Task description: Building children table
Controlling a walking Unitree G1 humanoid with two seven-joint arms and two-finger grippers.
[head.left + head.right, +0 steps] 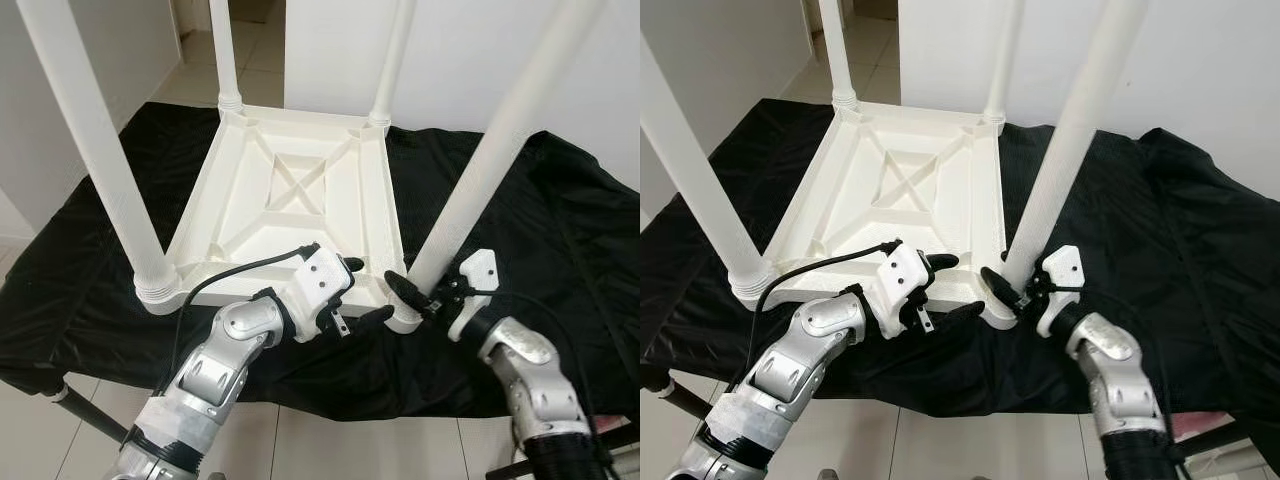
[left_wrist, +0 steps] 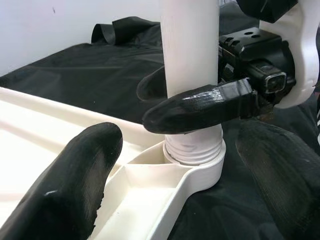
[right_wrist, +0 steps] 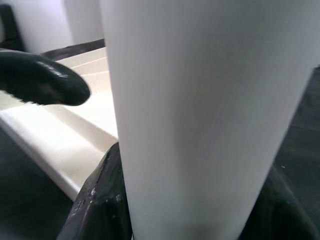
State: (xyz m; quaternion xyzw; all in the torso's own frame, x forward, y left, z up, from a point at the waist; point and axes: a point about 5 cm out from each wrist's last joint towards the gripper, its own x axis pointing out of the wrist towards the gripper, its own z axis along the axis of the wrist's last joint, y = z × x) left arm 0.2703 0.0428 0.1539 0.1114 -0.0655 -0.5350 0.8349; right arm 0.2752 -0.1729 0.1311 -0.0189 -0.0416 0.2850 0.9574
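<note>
A white children's table (image 1: pixel 290 190) lies upside down on a black cloth, with its legs pointing up. My right gripper (image 1: pixel 408 290) is shut on the near-right leg (image 1: pixel 480 170) just above its threaded socket (image 2: pixel 195 150). One of its fingers (image 2: pixel 200 107) crosses the front of the leg and the other sits behind. My left gripper (image 1: pixel 365 290) is open at the same corner. One finger (image 2: pixel 65 185) hovers over the table's underside and the other (image 2: pixel 285 175) over the cloth. In the right wrist view the leg (image 3: pixel 200 110) stands very close.
The three other legs (image 1: pixel 90 150) stand upright at their corners. The black cloth (image 1: pixel 560 230) drapes over the work surface, whose front edge is near me. Tiled floor lies below, white walls behind, and a black stand leg (image 1: pixel 95 418) is at lower left.
</note>
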